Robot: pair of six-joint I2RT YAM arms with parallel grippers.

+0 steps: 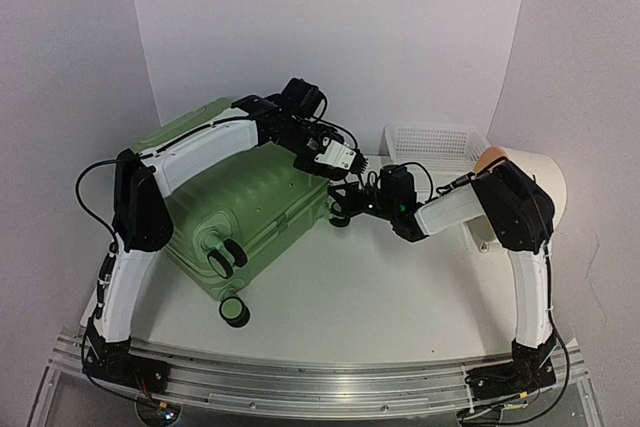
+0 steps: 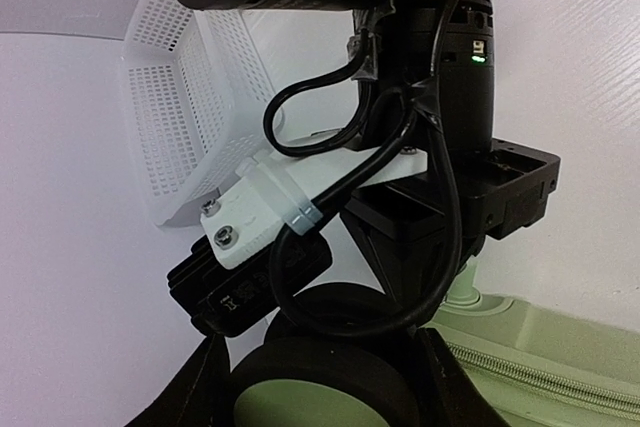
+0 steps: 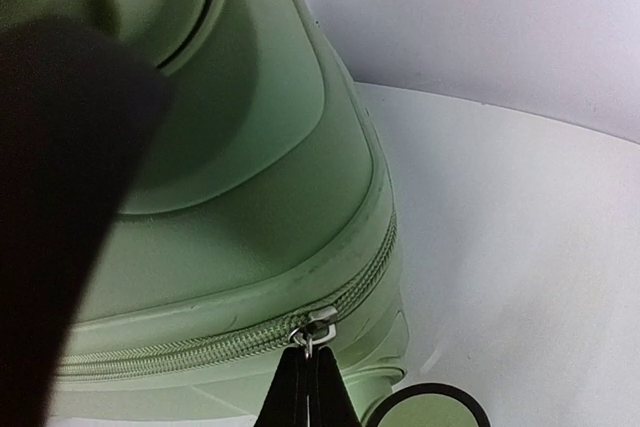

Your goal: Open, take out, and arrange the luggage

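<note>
Hard-shell suitcase (image 1: 265, 209) stiff, bulky, slick, so grab hardware: right gripper (image 3: 309, 369) pinched together on its zipper pull (image 3: 318, 322), left gripper (image 2: 322, 399) straddling its wheel (image 2: 335, 355), clamp unclear.

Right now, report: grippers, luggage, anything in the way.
Right gripper shut on zipper pull. Left gripper straddles a wheel, grip unconfirmed. Luggage closed, on table. Basket beyond it, not blocking.
</note>
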